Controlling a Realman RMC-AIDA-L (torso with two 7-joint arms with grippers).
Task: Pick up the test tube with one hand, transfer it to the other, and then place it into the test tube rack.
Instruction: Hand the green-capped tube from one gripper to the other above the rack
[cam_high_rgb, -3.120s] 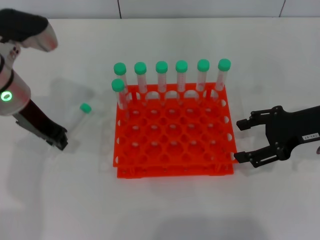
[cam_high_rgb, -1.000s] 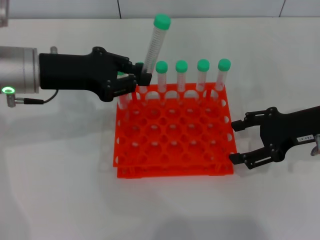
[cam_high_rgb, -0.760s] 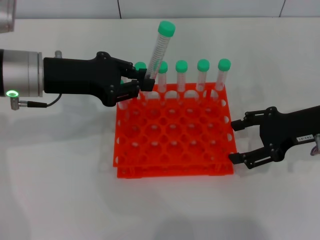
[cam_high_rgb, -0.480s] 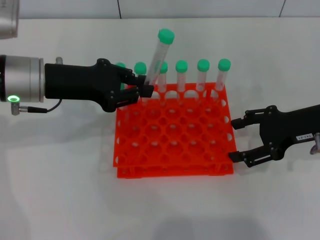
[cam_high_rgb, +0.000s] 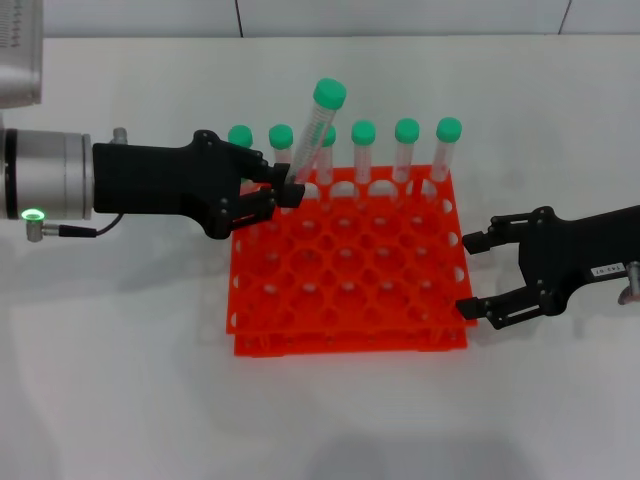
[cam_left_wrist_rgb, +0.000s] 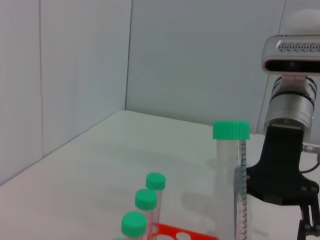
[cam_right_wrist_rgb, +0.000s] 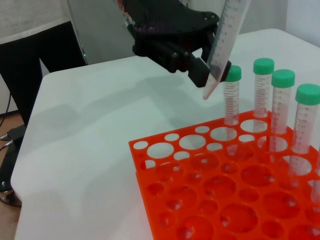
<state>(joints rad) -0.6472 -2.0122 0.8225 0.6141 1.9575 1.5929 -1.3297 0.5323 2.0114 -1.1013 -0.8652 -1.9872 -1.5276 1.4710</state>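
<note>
left gripper (cam_high_rgb: 283, 189): reaching in from 9 o'clock in my head view, jaws pinching the test tube (cam_high_rgb: 313, 134) near its bottom end, up above the back-left corner of the test tube rack (cam_high_rgb: 348, 262).

test tube: tilted, green cap leaning toward 1 o'clock, pointed tip hanging in the air clear of the holes. Not handed over yet by my read.

right gripper (cam_high_rgb: 478, 276): parked at 3 o'clock, just beside the rack's right edge, jaws spread wide with nothing in them.

other tubes (cam_high_rgb: 406, 155): a row standing along the back of the rack, green caps up.

bench (cam_high_rgb: 120, 360): plain white, the rack sits on it.

what could bite me: the grip is way down low on a tilted tube, so I reckon it could pivot or slip during the handover. The tube is also right next to the back-row caps, so a sloppy swing could knock one.

writing: small white label (cam_high_rgb: 608, 269) on the right gripper, can't read it. Graduation marks on the tube, digits not legible.
</note>
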